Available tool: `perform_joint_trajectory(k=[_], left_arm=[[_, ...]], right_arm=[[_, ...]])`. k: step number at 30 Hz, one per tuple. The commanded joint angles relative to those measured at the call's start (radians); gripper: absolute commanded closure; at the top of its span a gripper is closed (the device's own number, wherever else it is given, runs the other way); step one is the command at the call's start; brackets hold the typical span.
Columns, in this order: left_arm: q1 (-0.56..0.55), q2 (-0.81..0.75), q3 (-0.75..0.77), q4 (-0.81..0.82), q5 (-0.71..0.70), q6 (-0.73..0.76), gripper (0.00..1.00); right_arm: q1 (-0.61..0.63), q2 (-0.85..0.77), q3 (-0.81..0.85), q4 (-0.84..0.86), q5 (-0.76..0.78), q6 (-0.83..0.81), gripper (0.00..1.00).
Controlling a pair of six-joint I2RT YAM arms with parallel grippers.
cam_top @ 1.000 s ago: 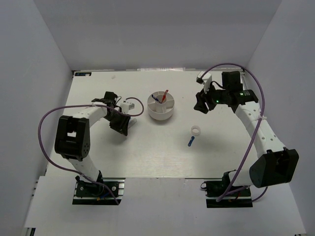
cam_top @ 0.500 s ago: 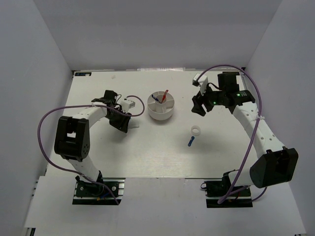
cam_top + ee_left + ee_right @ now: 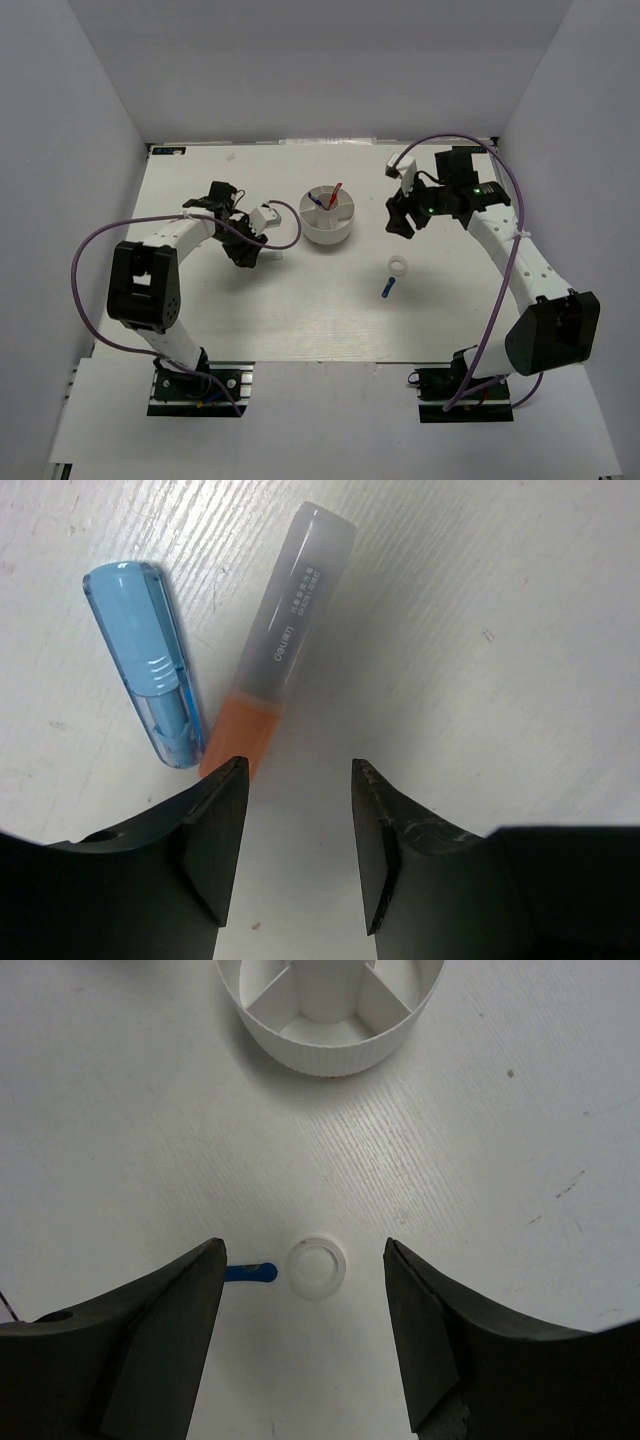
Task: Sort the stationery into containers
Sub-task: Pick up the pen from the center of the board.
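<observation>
where the left arm stands: left of the white tub (image 3: 328, 232), low over the table (image 3: 300, 310).
left jaws: the left gripper (image 3: 297, 780) is partly open with nothing between the fingers.
under left jaws: orange-white piece (image 3: 285, 650) lies flat, its orange end at the tip of one finger; light-blue piece (image 3: 150, 660) lies just beside it, apart.
right jaws: the right gripper (image 3: 305, 1255) is spread wide and holds nothing, raised to the right of the tub.
below right jaws: white ring (image 3: 316, 1267) lies on the table; dark-blue piece (image 3: 250, 1272) lies just beside it, partly hidden by a finger.
tub contents: red pen (image 3: 336, 192) and blue pen (image 3: 318, 203) stand inside, leaning; which compartments cannot be told.
</observation>
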Motion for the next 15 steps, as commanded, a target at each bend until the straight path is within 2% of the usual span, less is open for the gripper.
perform_joint_trajectory(k=[1,9,15], left_arm=[[-0.005,0.026,0.038,0.033,0.022,0.090,0.44],[-0.005,0.135,0.121,0.015,0.009,0.143,0.45],[-0.005,0.120,0.057,0.032,0.022,0.170,0.47]], right_arm=[[0.007,0.013,0.019,-0.023,-0.003,-0.002,0.30],[0.016,0.014,0.005,-0.029,-0.003,-0.009,0.30],[0.017,0.005,0.000,-0.021,0.003,-0.032,0.30]])
